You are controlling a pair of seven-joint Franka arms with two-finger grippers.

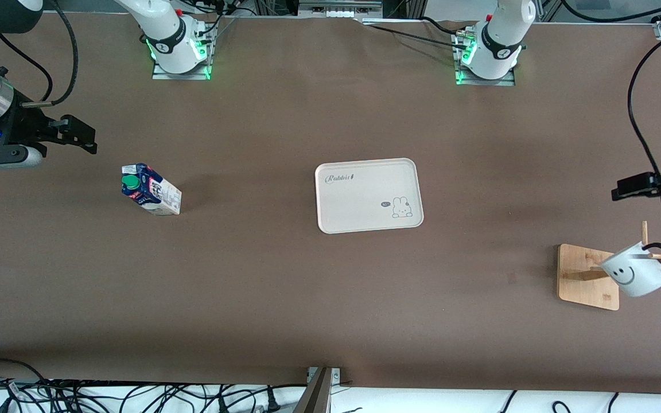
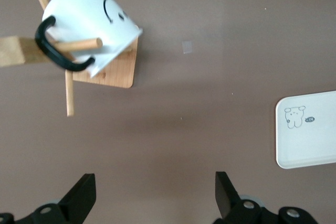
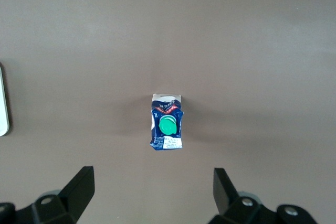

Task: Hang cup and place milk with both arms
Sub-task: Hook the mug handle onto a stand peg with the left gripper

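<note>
Cup (image 1: 636,273) hung by handle on rack (image 1: 587,276) peg, near the desk's (image 1: 284,298) left-arm edge. Milk (image 1: 151,190) upright toward right-arm edge. Tray (image 1: 368,195) mid-desk. Left gripper (image 2: 155,195) above desk by rack, jaws wide, empty. Right gripper (image 3: 153,191) above desk near milk, jaws wide, empty.

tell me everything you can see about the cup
The cup is a white, glossy mug, ceramic by its look, with a thin black handle and a black smiley face on its side. It hangs tilted on a wooden rack at the left arm's end of the table, one peg passing through the handle. Only the rack touches it; the left gripper, fingers open, is clear of it.
</note>
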